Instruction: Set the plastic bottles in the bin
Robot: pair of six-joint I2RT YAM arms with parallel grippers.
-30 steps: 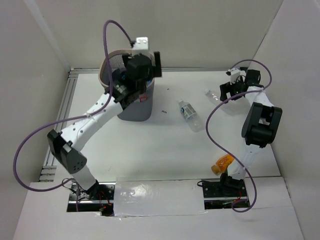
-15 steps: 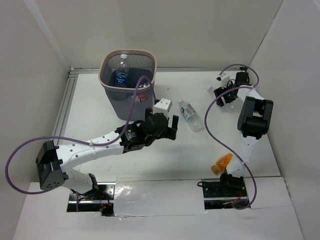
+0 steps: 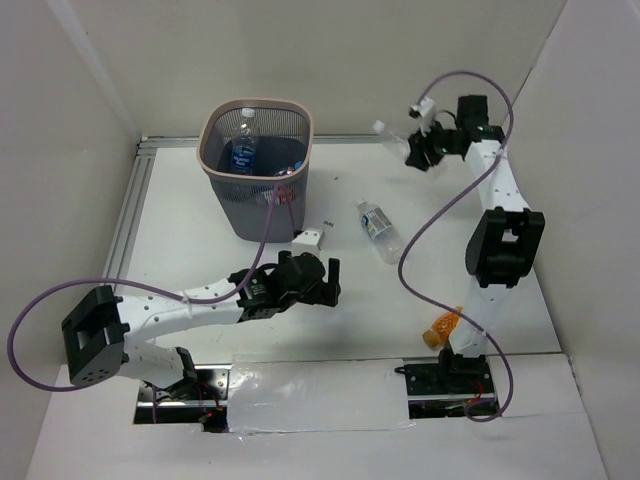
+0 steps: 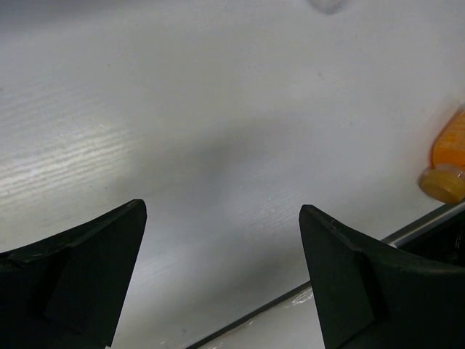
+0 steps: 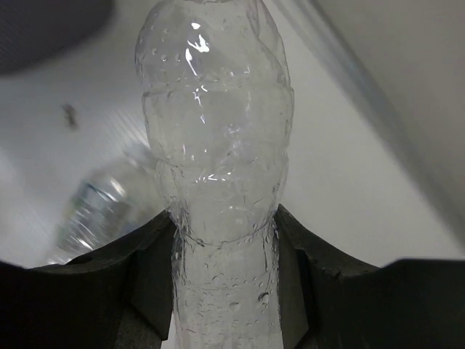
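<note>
The bin [image 3: 212, 165], dark mesh with a pale pink rim, stands at the back left and holds a blue-labelled plastic bottle [image 3: 243, 150]. My right gripper [image 3: 415, 152] is shut on a clear plastic bottle [image 3: 386, 131], lifted near the back wall. In the right wrist view the fingers [image 5: 149, 254] press on both sides of that bottle [image 5: 218, 145]. Another clear, blue-labelled bottle [image 3: 378, 228] lies mid-table, blurred in the right wrist view [image 5: 94, 211]. An orange bottle [image 3: 443, 328] lies by the right arm's base, also visible from the left wrist [image 4: 447, 160]. My left gripper [image 3: 328, 285] [image 4: 221, 211] hangs open and empty over the table.
White walls close in the table at the back and on both sides. An aluminium rail [image 3: 135, 200] runs along the left edge. A taped strip [image 3: 320, 385] marks the near edge between the arm bases. Purple cables loop off both arms.
My left arm has swung from above the bin down to the table's near middle. My right gripper has closed on the clear bottle and lifted it toward the back.
</note>
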